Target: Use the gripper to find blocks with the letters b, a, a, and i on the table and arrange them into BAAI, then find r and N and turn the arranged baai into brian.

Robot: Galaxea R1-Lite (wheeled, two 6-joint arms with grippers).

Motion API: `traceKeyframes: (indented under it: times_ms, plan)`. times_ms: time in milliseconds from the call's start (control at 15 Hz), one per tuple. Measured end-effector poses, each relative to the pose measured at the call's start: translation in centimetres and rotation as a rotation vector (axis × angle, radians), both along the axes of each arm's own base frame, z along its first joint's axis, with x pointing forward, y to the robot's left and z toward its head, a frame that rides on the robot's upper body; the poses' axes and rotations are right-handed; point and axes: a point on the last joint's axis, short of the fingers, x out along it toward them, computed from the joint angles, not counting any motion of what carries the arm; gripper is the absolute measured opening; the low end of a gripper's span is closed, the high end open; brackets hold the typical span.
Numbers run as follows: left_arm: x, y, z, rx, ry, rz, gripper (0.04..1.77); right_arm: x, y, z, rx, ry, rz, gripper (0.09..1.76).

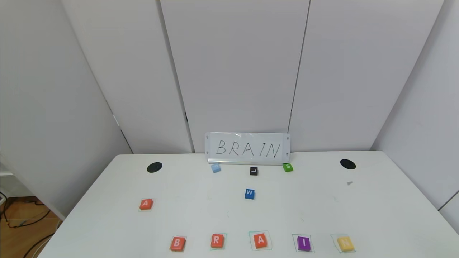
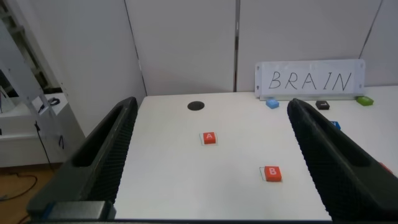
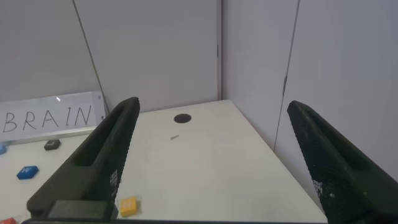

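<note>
At the front of the white table (image 1: 376,215) a row of blocks reads B (image 1: 177,243), R (image 1: 217,241), A (image 1: 260,240), purple I (image 1: 303,243), yellow N (image 1: 345,244). A second orange-red A (image 1: 146,204) lies alone farther back on the left. Neither gripper shows in the head view. My left gripper (image 2: 211,109) is open and empty, held back off the table's front left, facing the A (image 2: 209,138) and B (image 2: 272,174). My right gripper (image 3: 212,107) is open and empty off the front right, with the N (image 3: 128,205) beside its finger.
A white sign reading BRAIN (image 1: 247,148) stands at the back. In front of it lie a light blue block (image 1: 215,167), a black L (image 1: 254,171) and a green S (image 1: 287,167), with a blue W (image 1: 249,194) nearer. Two black discs (image 1: 154,167) (image 1: 348,164) sit in the back corners.
</note>
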Motion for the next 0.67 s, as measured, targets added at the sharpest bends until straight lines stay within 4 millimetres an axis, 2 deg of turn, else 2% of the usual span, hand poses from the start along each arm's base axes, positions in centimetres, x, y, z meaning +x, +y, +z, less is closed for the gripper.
traceKeyframes:
  times_ms: [133,267,467,667]
  plan:
    - [1.2,0.0,-2.0,0.004,0.023,0.001,1.72,0.9,0.1,-1.9,-0.028,0.056,0.033,1.71]
    - [2.1,0.0,-3.7,0.005,0.06,-0.001,1.72,1.2,0.2,-2.9,-0.038,0.118,0.08,1.71]
    - [2.5,-0.1,-5.1,0.005,0.112,-0.04,1.72,1.4,0.4,-3.8,-0.052,0.187,0.185,1.71]
    - [2.6,-0.1,-6.2,0.002,0.201,-0.048,1.72,1.4,0.5,-4.6,-0.033,0.27,0.215,1.71]
